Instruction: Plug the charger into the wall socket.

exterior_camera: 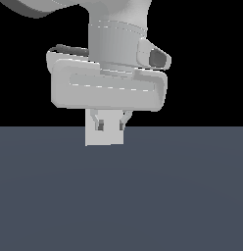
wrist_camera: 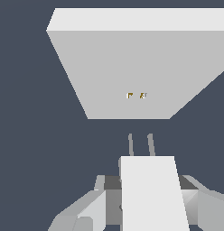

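Looks like we're in the final approach — the pincer (exterior_camera: 111, 122), low in the middle of the exterior frame, is clamped on the charger (wrist_camera: 152, 194), whose two prongs (wrist_camera: 141, 144) point at the wall socket (wrist_camera: 132, 67) but sit apart from it. In the wrist view the socket's two holes (wrist_camera: 136, 95) lie just left of the prong line, so I'd guess a small sideways nudge, then a straight push in. No containers anywhere — just the table (exterior_camera: 182, 196).
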{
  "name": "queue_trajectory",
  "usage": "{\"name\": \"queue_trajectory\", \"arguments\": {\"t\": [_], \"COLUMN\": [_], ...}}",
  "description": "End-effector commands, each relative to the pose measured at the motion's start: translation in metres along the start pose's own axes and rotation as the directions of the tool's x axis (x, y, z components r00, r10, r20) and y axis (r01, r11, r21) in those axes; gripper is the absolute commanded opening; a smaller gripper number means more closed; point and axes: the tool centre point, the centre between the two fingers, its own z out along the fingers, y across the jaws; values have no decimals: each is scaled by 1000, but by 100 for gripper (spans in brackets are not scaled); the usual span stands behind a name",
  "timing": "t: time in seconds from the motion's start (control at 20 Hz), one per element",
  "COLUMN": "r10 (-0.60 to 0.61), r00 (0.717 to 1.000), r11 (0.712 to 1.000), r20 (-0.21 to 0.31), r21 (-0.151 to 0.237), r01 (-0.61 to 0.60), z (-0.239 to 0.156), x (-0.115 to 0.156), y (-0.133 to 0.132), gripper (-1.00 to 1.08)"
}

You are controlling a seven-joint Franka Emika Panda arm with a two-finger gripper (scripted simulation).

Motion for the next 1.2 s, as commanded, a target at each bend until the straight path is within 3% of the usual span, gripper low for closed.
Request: {"name": "queue_trajectory", "arguments": {"t": [0.0,1.15], "r10": [0,1], "r00": [1000,1000], "r11": [1000,1000], "r20": [0,1], "r21": [0,-2], "r01": [0,-1], "z": [0,21], "x": [0,45], "y": [0,0], "gripper": [-100,-100]}}
